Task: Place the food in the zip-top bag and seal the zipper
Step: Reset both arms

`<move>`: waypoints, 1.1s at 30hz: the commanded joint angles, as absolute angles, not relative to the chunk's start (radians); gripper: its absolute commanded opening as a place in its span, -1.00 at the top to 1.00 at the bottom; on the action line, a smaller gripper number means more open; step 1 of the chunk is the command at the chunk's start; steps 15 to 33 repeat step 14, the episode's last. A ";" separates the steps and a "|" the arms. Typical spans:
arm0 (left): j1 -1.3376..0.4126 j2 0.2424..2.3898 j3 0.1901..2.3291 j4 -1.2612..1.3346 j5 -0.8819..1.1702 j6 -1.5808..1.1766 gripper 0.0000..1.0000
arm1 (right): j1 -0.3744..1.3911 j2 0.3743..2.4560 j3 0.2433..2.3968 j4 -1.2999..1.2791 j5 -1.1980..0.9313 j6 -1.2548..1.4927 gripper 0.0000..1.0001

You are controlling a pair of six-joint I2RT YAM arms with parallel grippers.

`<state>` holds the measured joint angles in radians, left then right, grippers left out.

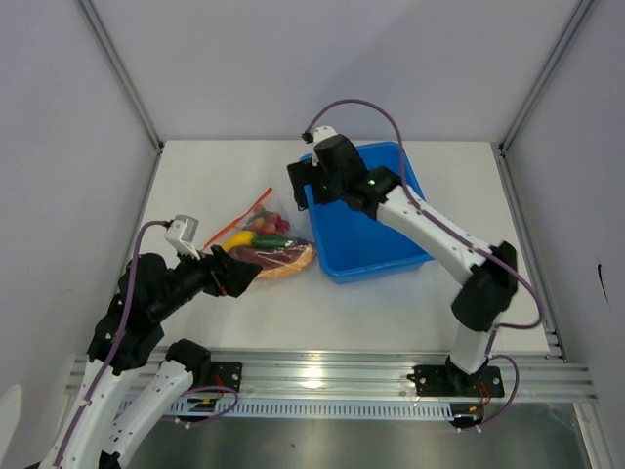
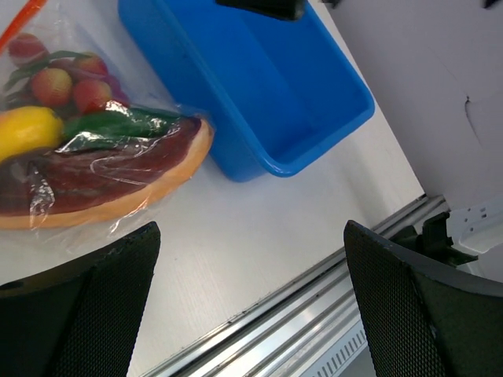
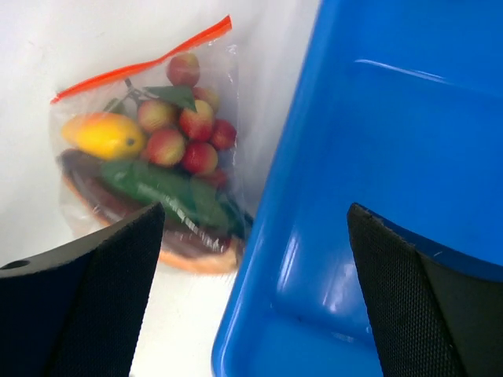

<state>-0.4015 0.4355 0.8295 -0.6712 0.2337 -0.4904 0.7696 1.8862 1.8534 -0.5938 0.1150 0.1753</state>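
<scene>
From above, I see the clear, crinkly zip-top plastic bag [image 1: 256, 233] lying flat just left of the blue plastic bin [image 1: 383, 266]. The toy food [image 1: 278, 256] is inside it, and the thin orange-red zipper strip [image 1: 252, 209] slants along its far end. The left gripper [image 1: 234, 275] sits at the bag's near end. The right gripper [image 1: 301, 189] hovers over the bin's left wall. In the left wrist view, the jaws are wide apart and empty, with the bag ahead and to the left of the bin. In the right wrist view, the jaws are also apart and empty, and the zipper lies left of the bin. I cannot tell whether it is fully sealed.
</scene>
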 commanded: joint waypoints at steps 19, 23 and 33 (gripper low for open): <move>-0.403 0.548 0.623 -0.186 0.540 -0.732 -0.99 | 0.841 1.063 1.033 -0.600 0.376 0.417 -0.99; -0.403 0.548 0.623 -0.186 0.540 -0.732 -0.99 | 0.841 1.063 1.033 -0.600 0.376 0.417 -0.99; -0.403 0.548 0.623 -0.186 0.540 -0.732 -0.99 | 0.841 1.063 1.033 -0.600 0.376 0.417 -0.99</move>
